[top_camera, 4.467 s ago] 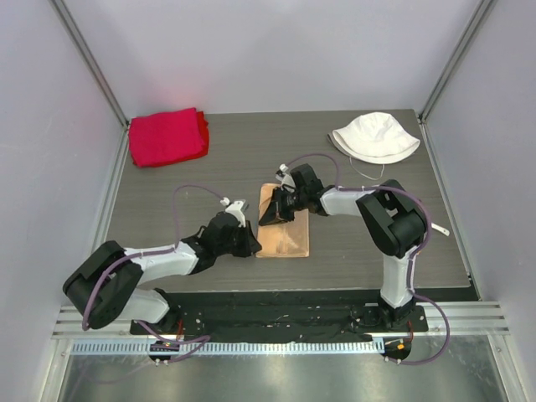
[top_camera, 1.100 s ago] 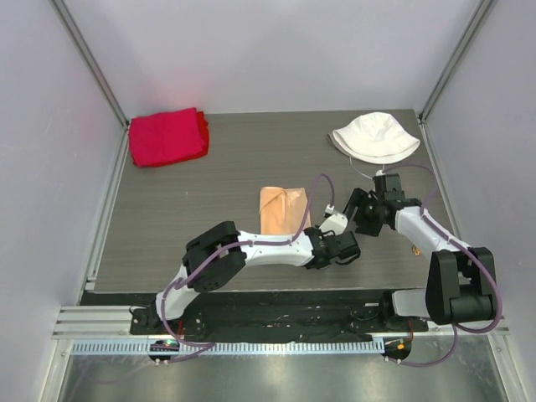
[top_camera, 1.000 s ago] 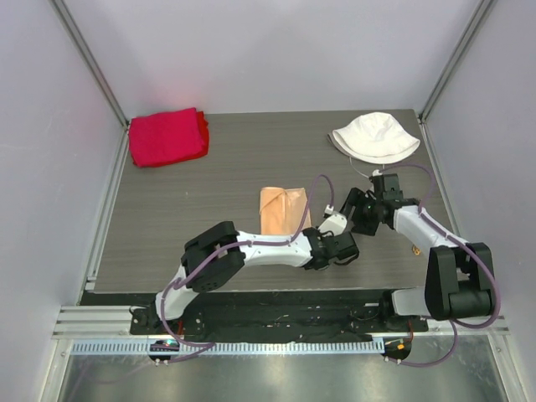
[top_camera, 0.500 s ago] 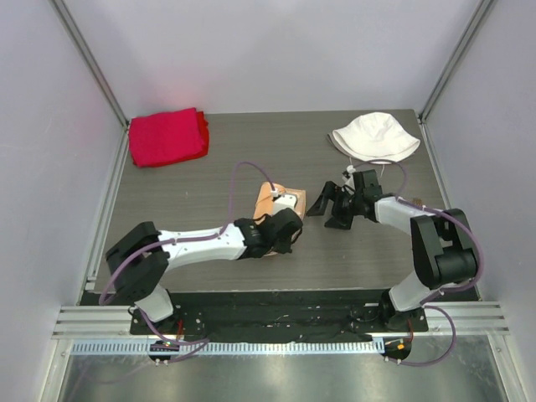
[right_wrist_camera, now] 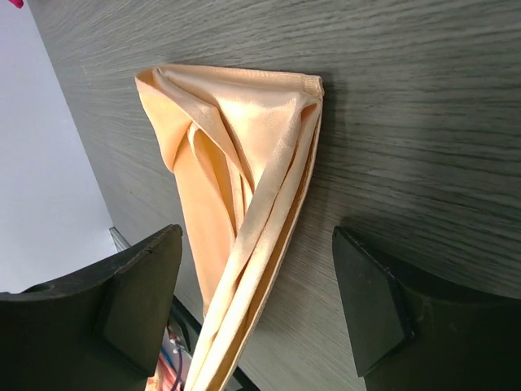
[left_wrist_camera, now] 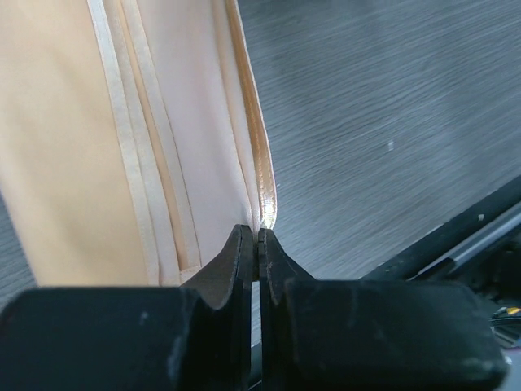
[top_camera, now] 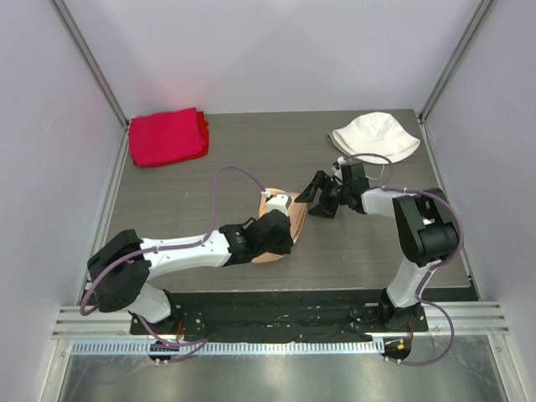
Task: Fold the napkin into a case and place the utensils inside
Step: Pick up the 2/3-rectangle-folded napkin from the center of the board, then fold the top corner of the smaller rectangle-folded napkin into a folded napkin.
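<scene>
Your napkin [top_camera: 292, 224] is thin peach-tan satin with a glossy sheen. It is folded into several flat layers, and their narrow stitched hems run side by side along one long edge. From the right wrist view it gathers into a tapering wedge, broad at one end, with soft creases down the middle. It lies mid-bench, on a bench [top_camera: 184, 201] of dark grey board with a fine wood grain. The left pincer [left_wrist_camera: 258, 236] is clenched on the hemmed edge, right at its end, and its two black fingers meet with only the cloth's rim between them. The right pincer [top_camera: 316, 201] is released, with its blunt black fingers spread wide. It sits just beside the napkin's right side, facing the cloth without touching it. Well apart at the back of the bench lie a thick red cloth [top_camera: 167, 136] on the left and a white bucket hat [top_camera: 374, 136] on the right.
</scene>
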